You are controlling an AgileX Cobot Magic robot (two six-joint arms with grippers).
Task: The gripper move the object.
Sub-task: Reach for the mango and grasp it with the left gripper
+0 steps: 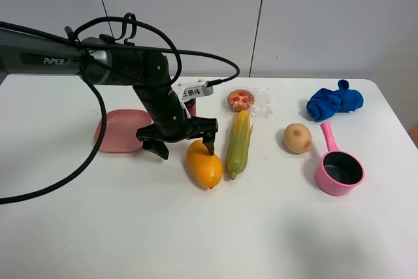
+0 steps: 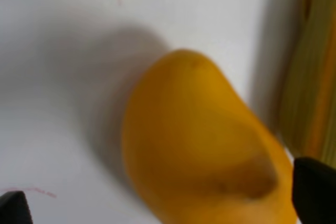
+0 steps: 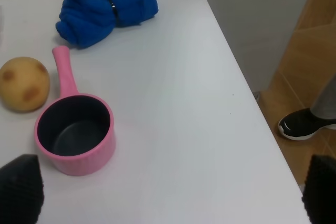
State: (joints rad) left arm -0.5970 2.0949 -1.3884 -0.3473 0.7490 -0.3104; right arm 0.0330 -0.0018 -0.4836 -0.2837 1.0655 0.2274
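The smooth oval orange-yellow mango (image 1: 204, 163) lies on the white surface (image 1: 196, 233) a little left of centre, its long axis running at a slant. The left black two-fingered claw (image 1: 183, 147) hangs low over its far end with the jaws spread wide and closed on nothing. One finger stands at the mango's upper tip, and whether it touches cannot be told; the other stands over bare surface to the side. In the left wrist view the mango (image 2: 205, 145) fills the space between the two dark fingertips, much closer to one than the other. Just beside it, on the side away from the arm, lies a long green-husked corn cob (image 1: 238, 143), close enough to crowd that side of the mango. Behind the corn sits a round red-topped pastry in clear crinkled wrap (image 1: 241, 100). On the other side of the arm sits a shallow, glossy pink plastic dish (image 1: 121, 130). A red item (image 1: 191, 109) is mostly hidden behind the arm. Well apart to the right are a round tan fruit with brown blotches (image 1: 297, 138), a smooth pink saucepan with a dark inside (image 1: 338, 169) and a bunched blue fleece cloth (image 1: 334, 101). There is one of each thing. The right claw (image 3: 170, 192) shows only in its wrist view, jaws wide and empty above the surface near the saucepan.
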